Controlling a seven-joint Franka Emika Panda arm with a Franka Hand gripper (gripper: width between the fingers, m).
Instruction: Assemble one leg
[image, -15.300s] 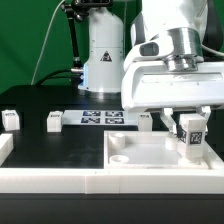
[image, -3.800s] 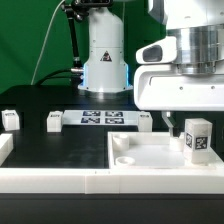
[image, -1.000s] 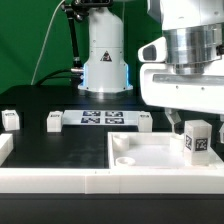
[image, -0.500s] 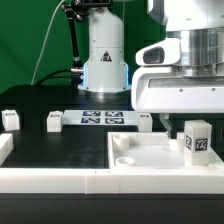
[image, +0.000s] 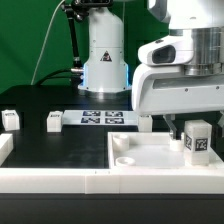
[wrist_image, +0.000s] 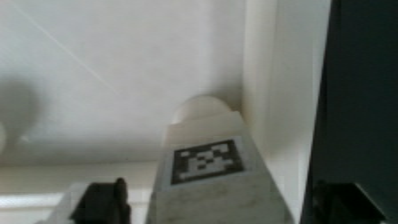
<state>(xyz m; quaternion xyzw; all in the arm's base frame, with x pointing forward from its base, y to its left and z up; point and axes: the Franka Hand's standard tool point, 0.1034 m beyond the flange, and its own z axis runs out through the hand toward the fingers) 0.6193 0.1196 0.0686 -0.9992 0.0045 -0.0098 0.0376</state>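
Looking down the wrist camera, I see the small white tagged plastic leg (image: 197, 139) standing upright in the big white square plate's (image: 150, 160) corner hole, seated for assembly; fingers (wrist_image: 102, 203) released, flanking it

The leg (image: 197, 139) stands upright on the plate (image: 150, 158), blocking its near right corner.

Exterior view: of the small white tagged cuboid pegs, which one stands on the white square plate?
The small white plastic peg with the fiducial tag at the exterior view's right, standing upright on the large white square plate. The other pegs rest on the black table.
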